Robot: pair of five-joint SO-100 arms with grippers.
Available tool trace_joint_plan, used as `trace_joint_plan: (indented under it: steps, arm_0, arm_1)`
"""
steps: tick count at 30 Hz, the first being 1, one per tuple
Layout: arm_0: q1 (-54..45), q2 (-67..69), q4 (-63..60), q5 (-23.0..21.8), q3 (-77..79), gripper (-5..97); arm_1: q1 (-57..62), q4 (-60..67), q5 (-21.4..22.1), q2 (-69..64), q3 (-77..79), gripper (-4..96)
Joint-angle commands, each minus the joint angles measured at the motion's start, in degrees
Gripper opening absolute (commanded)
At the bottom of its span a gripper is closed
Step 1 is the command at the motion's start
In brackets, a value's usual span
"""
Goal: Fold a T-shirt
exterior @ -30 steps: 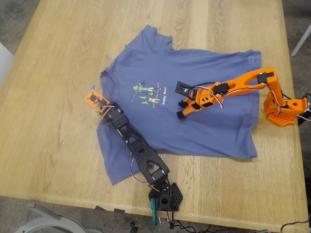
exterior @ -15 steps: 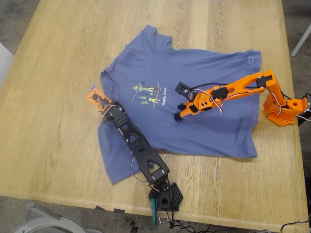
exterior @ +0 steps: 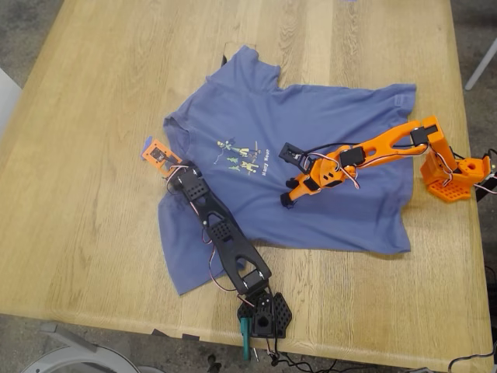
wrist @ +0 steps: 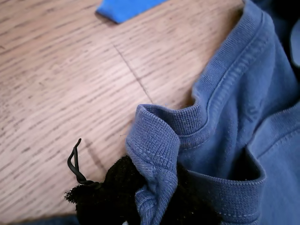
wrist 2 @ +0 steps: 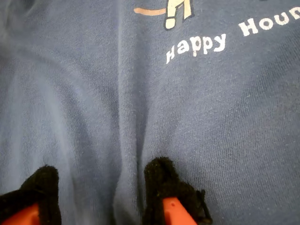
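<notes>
The blue-purple T-shirt (exterior: 311,155) lies spread on the wooden table (exterior: 85,233), chest print (exterior: 242,153) facing up. The black arm reaches in from the table's near edge, and my first gripper (exterior: 167,167) is at the collar, toward the exterior view's left. In the first wrist view its black pads are shut on a bunched piece of ribbed collar (wrist: 157,154). My second gripper (exterior: 288,198), on the orange arm, rests on the shirt's chest just below the "Happy Hour" text (wrist 2: 220,40). It is open, with its padded fingertips (wrist 2: 161,180) apart on the cloth and a soft ridge of fabric between them.
The orange arm's base (exterior: 452,175) stands by the table's edge at the exterior view's right. The black arm's base (exterior: 264,311) is at the near edge. A small blue scrap (wrist: 126,7) lies on the wood beyond the collar.
The shirt has slid a little toward the exterior view's right, collar and print with it. My second gripper has moved nearer over the chest. My first gripper has shifted slightly with the collar.
</notes>
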Motion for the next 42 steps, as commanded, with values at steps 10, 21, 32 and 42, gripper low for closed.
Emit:
trace_joint_plan:
  steps: [10,21,32,42]
  arm_0:
    - [3.5,15.2,8.0,-0.1,-2.5,0]
    - [4.1,17.1,11.3,0.0,-2.5,0]
    - [6.9,21.2,14.2,0.0,-2.5,0]
    - [8.8,26.6,17.2,0.1,-2.5,0]
  arm_1:
    - [-3.1,11.5,-1.3,-6.1,-6.8,24.0]
    - [-2.3,25.9,-1.2,-15.6,-21.4,17.7]
    - [-0.5,31.1,-1.0,-14.9,-21.1,0.1]
    - [4.7,33.3,-0.3,-13.5,-28.4,0.1]
